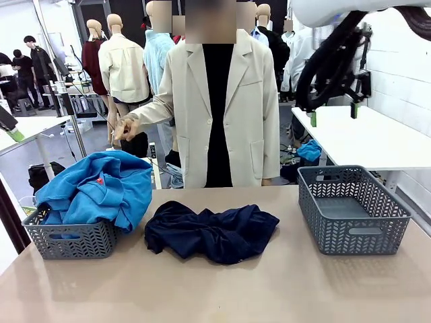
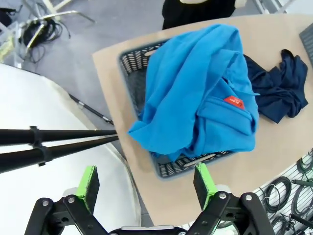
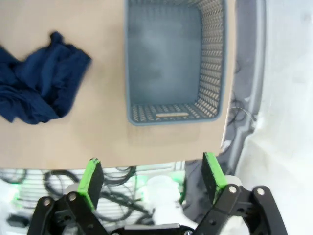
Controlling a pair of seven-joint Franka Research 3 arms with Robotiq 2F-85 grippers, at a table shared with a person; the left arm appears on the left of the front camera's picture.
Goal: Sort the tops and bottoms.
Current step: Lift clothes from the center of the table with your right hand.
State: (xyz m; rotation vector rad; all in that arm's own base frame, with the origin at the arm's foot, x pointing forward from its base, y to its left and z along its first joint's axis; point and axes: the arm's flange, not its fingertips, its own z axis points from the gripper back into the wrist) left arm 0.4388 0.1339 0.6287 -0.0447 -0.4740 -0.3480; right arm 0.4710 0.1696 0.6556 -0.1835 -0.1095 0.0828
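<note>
Currently, by item:
tops (image 1: 101,188): bright blue shirts sitting heaped in the left basket (image 1: 67,239), spilling over its rim toward the table middle; the heap is running roughly along the basket's length in the left wrist view; a small red mark (image 2: 234,102) is facing up on one shirt.
tops count: cannot tell how many are lying in the heap, the folds are merging together.
bottoms (image 1: 212,232): dark navy fabric lying crumpled on the table (image 1: 215,296) between the two baskets, just beside the blue heap; its long axis is running left-right across the table in the front view.
bottoms count: looking like one bundle; cannot tell whether more than one garment is lying in it.
baskets: two grey ones; the right basket (image 1: 353,208) is standing near the table's right edge, well apart from the navy bundle.
left gripper (image 2: 146,183): hovering high above the left basket's near edge, green pads spread wide, gripping nothing, touching nothing.
right gripper (image 3: 152,177): hanging above the table edge beside the right basket, pads likewise spread wide, carrying nothing.
person (image 1: 215,101): standing at the far side in a light jacket, one hand (image 1: 126,128) being held up away from the table.
</note>
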